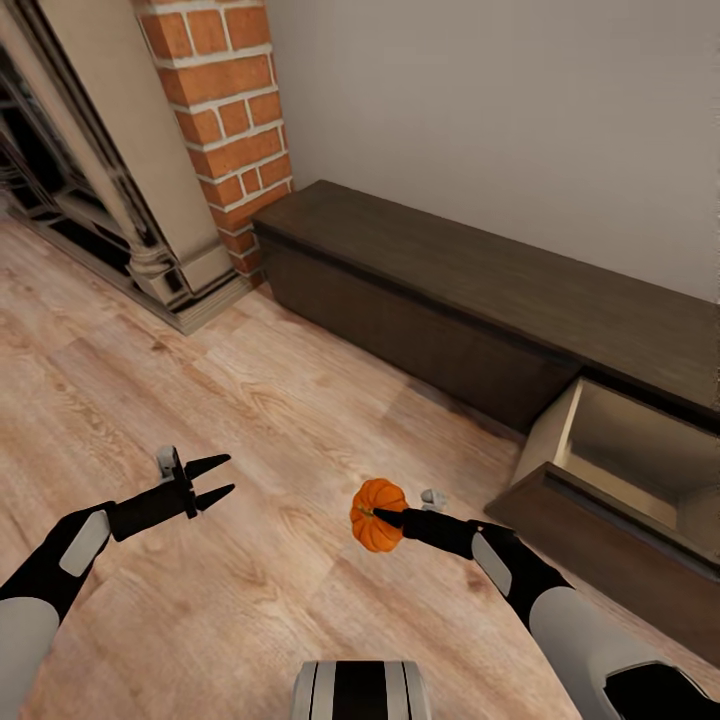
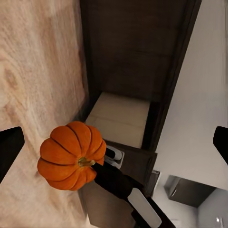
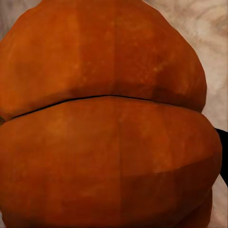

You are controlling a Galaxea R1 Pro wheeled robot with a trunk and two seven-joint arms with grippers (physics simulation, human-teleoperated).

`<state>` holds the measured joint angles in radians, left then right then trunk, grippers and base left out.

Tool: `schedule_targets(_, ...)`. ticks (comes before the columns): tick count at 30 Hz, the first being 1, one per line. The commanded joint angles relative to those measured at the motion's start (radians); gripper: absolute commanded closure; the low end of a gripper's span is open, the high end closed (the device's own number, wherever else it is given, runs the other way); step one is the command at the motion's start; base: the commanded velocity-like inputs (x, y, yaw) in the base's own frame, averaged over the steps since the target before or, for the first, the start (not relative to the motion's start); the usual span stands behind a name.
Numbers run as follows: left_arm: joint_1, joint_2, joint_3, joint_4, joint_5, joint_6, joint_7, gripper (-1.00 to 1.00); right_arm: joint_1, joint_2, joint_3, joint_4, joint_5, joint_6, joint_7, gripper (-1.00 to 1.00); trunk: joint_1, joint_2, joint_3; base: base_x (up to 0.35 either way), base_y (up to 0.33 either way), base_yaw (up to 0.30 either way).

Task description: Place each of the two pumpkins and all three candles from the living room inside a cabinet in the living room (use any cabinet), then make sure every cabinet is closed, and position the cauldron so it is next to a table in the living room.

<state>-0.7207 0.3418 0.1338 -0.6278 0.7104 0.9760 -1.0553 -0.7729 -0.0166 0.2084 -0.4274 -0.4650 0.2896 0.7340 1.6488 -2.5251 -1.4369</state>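
From the head, the right claw [image 1: 385, 515] pinches a pumpkin [image 1: 376, 514] above the plank floor [image 1: 200, 400] near the cabinet [image 1: 420, 290] and its open drawer [image 1: 620, 470], the left claw [image 1: 218, 478] spread empty; the left wrist sees that pumpkin [image 2: 71, 155] before the drawer [image 2: 121, 118]; the right wrist sees its orange ribs [image 3: 104, 123] close up.

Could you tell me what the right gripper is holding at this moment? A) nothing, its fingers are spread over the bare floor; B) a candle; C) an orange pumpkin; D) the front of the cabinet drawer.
C: the head view shows the right gripper closed on the orange pumpkin above the wood floor, short of the cabinet with its open drawer, while the left gripper is open and empty.
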Motion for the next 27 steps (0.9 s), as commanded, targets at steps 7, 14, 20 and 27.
schedule_targets(7, 0.000, 0.004, 0.001, 0.000, -0.003, 0.006, -0.002, -1.00, 0.001, 0.000, 0.005, -0.001, -0.009, 0.007, -0.002, 1.00, -0.003, 0.001, 0.027, 0.000, 0.000, 0.000)
schedule_targets(14, 0.000, 0.009, 0.001, 0.002, -0.001, 0.006, -0.003, -1.00, 0.002, 0.000, 0.005, 0.004, -0.011, 0.006, -0.002, 1.00, -0.006, 0.003, 0.054, 0.000, 0.000, 0.000)
schedule_targets(20, 0.000, 0.008, 0.001, 0.001, 0.000, 0.006, -0.003, -1.00, 0.012, 0.000, 0.006, 0.007, -0.012, 0.005, -0.002, 1.00, -0.009, 0.004, 0.077, 0.000, 0.000, 0.000)
schedule_targets(27, 0.000, 0.008, 0.001, 0.000, 0.001, 0.006, -0.003, -1.00, 0.018, 0.001, 0.006, 0.009, -0.014, 0.003, 0.000, 1.00, -0.012, 0.006, 0.104, 0.000, 0.000, 0.000)
